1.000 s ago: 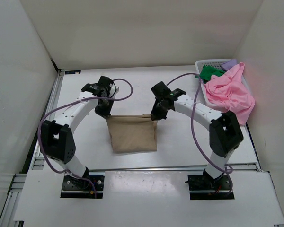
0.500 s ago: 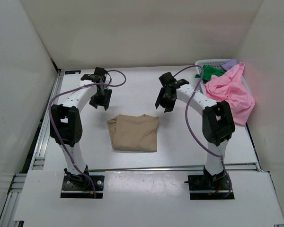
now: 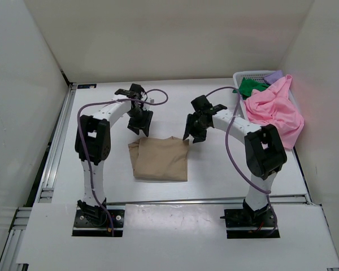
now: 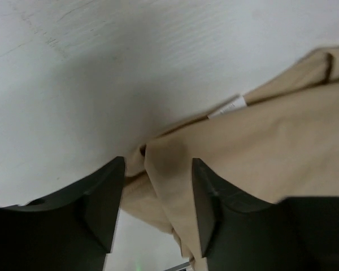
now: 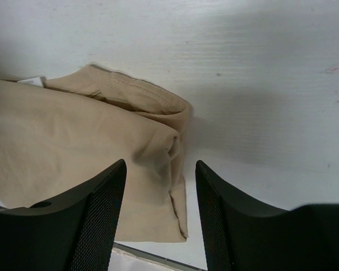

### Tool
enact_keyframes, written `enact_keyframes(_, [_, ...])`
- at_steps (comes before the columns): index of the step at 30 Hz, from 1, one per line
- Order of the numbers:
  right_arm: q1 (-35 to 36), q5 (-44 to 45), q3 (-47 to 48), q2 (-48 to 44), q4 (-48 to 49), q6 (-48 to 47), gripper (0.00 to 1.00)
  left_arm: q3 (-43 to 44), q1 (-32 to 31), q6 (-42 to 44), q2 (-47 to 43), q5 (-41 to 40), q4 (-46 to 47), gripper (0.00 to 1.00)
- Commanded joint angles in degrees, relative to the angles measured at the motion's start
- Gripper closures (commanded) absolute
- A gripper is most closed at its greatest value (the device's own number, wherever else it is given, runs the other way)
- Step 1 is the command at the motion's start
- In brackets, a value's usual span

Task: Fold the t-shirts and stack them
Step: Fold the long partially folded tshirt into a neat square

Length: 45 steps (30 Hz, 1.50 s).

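Note:
The tan t-shirt (image 3: pixel 159 158) lies folded into a rough rectangle on the table's middle. My left gripper (image 3: pixel 140 127) hovers open over its far left corner, and the left wrist view shows tan cloth (image 4: pixel 260 164) and a white label below the spread jaws of that gripper (image 4: pixel 157 197). My right gripper (image 3: pixel 193 132) hangs open over the far right corner, where the folded hem (image 5: pixel 73 135) shows beneath the right gripper (image 5: pixel 160 203). Neither gripper holds cloth. The pink t-shirt (image 3: pixel 274 113) drapes over the basket, with the green t-shirt (image 3: pixel 250 86) and the purple t-shirt (image 3: pixel 274 74) behind it.
The white mesh basket (image 3: pixel 254 74) stands at the far right corner, against the right wall. White walls close in the table on the left, back and right. Purple cables loop from both arms above the table.
Both grippers opened and let go of the tan shirt's far edge, which dropped flat. The arms lifted away, then came back in over the shirt's far corners.

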Motion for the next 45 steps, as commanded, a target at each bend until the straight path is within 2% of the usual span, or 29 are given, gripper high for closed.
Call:
enact_keyframes(1, [0.7,-2.5,-0.3,-0.1,2.9,-1.6,0.43,3.4,0.6,0.0,1.4,1.3,-0.7,0.42])
enact_keyframes(7, [1.3,-2.5,-0.3,0.4,3.4,-1.1,0.43,4.1,0.6,0.0,3.9,1.7,-3.1,0.58])
enact_keyframes(9, [1.3,-2.5,-0.8,0.4,3.4,-1.1,0.43,3.5,0.6,0.0,3.9,2.9,-3.1,0.6])
enact_keyframes(10, [1.3,-2.5,-0.8,0.4,3.4,-1.1,0.43,3.5,0.6,0.0,3.2,2.9,-3.1,0.63])
enact_keyframes(11, [1.3,-3.0,-0.8,0.4,3.4,-1.1,0.43,2.8,0.6,0.0,3.1,3.4,-3.1,0.71])
enact_keyframes(13, [1.3,-3.0,-0.8,0.9,3.4,-1.1,0.43,2.7,0.6,0.0,1.7,3.4,-2.4,0.76])
enact_keyframes(16, [1.3,-2.3,-0.8,1.5,2.9,-1.1,0.43,2.2,0.6,0.0,1.1,3.9,-2.4,0.77])
enact_keyframes(21, [1.3,-2.3,-0.8,2.0,2.3,-1.1,0.42,2.7,0.6,0.0,2.2,3.9,-3.7,0.89])
enact_keyframes(25, [1.3,-2.3,-0.8,2.0,1.7,-1.1,0.42,2.2,0.6,0.0,0.8,3.9,-3.7,0.89])
enact_keyframes(26, [1.3,-2.3,-0.8,2.0,1.7,-1.1,0.42,2.2,0.6,0.0,0.8,3.9,-3.7,0.84])
enact_keyframes(27, [1.3,-2.3,-0.8,2.0,1.7,-1.1,0.42,2.2,0.6,0.0,0.0,3.9,-3.7,0.7])
enact_keyframes(29, [1.3,-2.3,-1.4,2.0,1.7,-1.1,0.42,2.2,0.6,0.0,-0.5,3.4,-3.7,0.64])
enact_keyframes(35, [1.3,-2.3,-1.4,1.5,1.7,-1.1,0.42,0.7,0.6,0.0,-1.6,3.4,-3.7,0.67])
enact_keyframes(39, [1.3,-2.3,-1.4,1.0,1.7,-1.1,0.42,-0.7,0.1,0.0,-2.2,3.9,-3.7,0.74])
enact_keyframes(41, [1.8,-2.3,-1.4,0.9,1.7,-1.1,0.42,-1.3,0.1,0.0,-2.2,3.9,-3.7,0.74])
enact_keyframes(45, [1.8,-2.3,-1.4,0.9,1.7,-1.1,0.42,-0.8,-0.4,0.0,0.2,1.0,-3.7,0.64])
